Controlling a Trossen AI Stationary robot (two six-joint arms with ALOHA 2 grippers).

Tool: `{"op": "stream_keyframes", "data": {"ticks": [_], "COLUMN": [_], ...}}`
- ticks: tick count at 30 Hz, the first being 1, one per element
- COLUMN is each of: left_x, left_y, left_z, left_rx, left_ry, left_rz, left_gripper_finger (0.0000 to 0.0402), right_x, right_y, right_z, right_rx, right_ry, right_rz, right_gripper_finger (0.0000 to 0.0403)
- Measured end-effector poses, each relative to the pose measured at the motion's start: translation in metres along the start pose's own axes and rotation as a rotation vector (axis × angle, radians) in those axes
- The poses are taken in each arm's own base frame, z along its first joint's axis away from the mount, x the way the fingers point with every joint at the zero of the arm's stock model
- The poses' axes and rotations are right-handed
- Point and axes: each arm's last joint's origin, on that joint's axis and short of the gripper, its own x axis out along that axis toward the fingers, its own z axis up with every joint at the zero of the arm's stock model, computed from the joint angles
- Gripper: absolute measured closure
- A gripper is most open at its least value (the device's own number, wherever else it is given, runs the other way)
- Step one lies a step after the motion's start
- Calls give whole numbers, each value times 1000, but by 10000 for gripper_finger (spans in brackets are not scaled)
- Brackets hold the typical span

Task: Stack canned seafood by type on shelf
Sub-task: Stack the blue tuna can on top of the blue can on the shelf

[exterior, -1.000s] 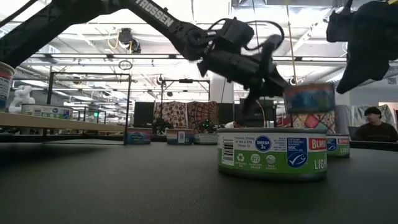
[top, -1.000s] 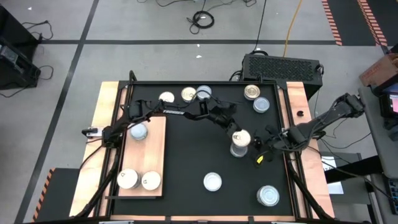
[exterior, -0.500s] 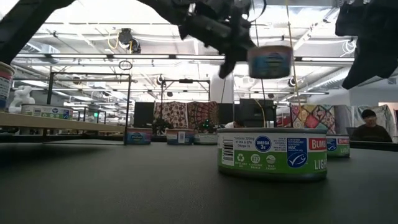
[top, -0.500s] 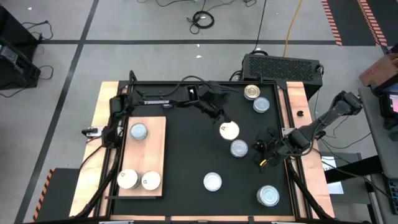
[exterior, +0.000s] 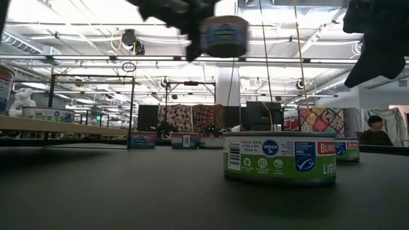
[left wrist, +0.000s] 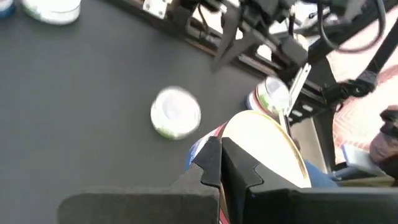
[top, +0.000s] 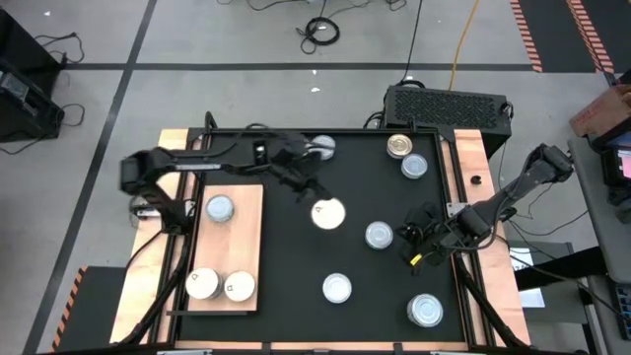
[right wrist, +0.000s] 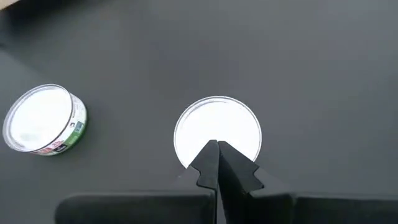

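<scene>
My left gripper (top: 308, 195) is shut on a cream-topped can (top: 328, 213) and holds it in the air over the black mat, high in the low view (exterior: 223, 35). The wooden shelf (top: 248, 212) lies at the left and bears a silver-topped can (top: 219, 208) and two cream-topped cans (top: 203, 284) (top: 238, 286), all on their bases. More cans stand on the mat (top: 379, 235) (top: 337, 288) (top: 426, 310). My right gripper (top: 419, 240) hangs shut above the mat at the right and touches nothing; its wrist view looks down on a silver-topped can (right wrist: 217, 127). My left gripper holds the cream-topped can by the edge nearest it (left wrist: 233, 134), where the cream top meets the labelled side wall. The fingers (left wrist: 211, 163) come slanting down from the table's far left; they cover the exact place of contact. The can is lifted clear, with its top up.
Three more cans stand along the mat's far edge (top: 320, 148) (top: 399, 146) (top: 415, 165). A black box (top: 449, 104) sits behind the table's far right corner. The nearest can in the low view (exterior: 280, 156) has a green label. Bare mat lies between shelf and cans.
My left gripper has carried the cream-topped can from above the silver-topped can at mid-right toward the table's left, rising as it went. The can has stayed level. The arm has drawn back toward its base. The silver-topped can has stayed where it was.
</scene>
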Motion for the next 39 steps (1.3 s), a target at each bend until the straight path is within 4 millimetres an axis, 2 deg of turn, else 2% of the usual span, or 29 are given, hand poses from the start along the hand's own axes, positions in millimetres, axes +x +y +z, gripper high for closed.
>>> {"op": "stream_keyframes", "data": {"ticks": [12, 17, 21, 27, 39], "left_x": [-88, -113, -121, -118, -107], "left_y": [-31, -36, -38, -43, -59], "left_z": [-111, -151, -176, -202, -222], "left_rx": [-41, -41, -46, -29, 48], "left_ry": [-4, -12, 15, 109, 207], "left_rz": [-30, -65, -104, -153, -177], "left_gripper_finger": [402, 402, 402, 402, 402], "right_x": [2, 2, 1, 1, 4], "right_y": [14, 19, 20, 22, 19], "right_z": [8, 12, 14, 18, 23], "right_rx": [44, 82, 107, 140, 171], "right_ry": [-120, -169, -205, -258, -268], "right_rz": [76, 109, 107, 116, 93], "right_gripper_finger": [403, 403, 403, 403, 403]}}
